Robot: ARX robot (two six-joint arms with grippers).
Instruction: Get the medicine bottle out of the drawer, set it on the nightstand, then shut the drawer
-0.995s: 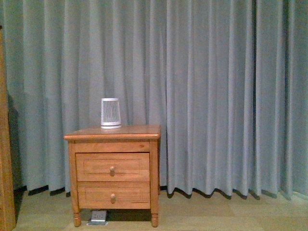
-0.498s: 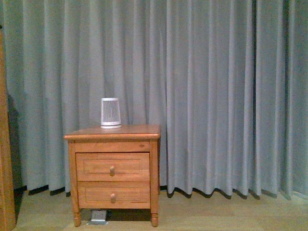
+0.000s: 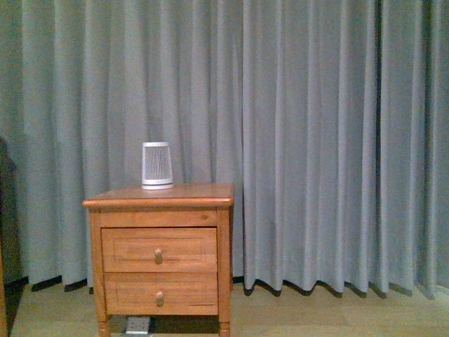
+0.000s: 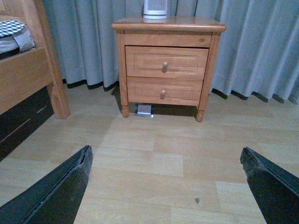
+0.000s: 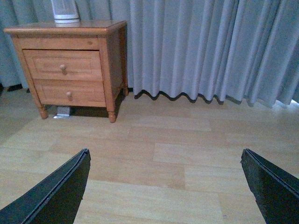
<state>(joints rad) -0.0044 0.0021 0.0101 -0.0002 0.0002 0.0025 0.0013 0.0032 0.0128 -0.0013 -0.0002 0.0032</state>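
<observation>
Fingers of the left hand (image 4: pixel 166 150) stand wide apart above the wooden floor (image 4: pixel 154 140), holding nothing. The right hand (image 5: pixel 165 151) is spread just as wide and is also empty. The nightstand (image 3: pixel 158 202) stands well ahead of the left hand; for the right hand it lies ahead and off toward the robot's left. Its upper drawer (image 3: pixel 126 249) is shut flush, as is the lower drawer (image 3: pixel 133 293), so the medicine bottle is hidden from view. A ribbed white device (image 3: pixel 156 166) sits on the nightstand's top, before a grey-blue curtain (image 3: pixel 316 140).
</observation>
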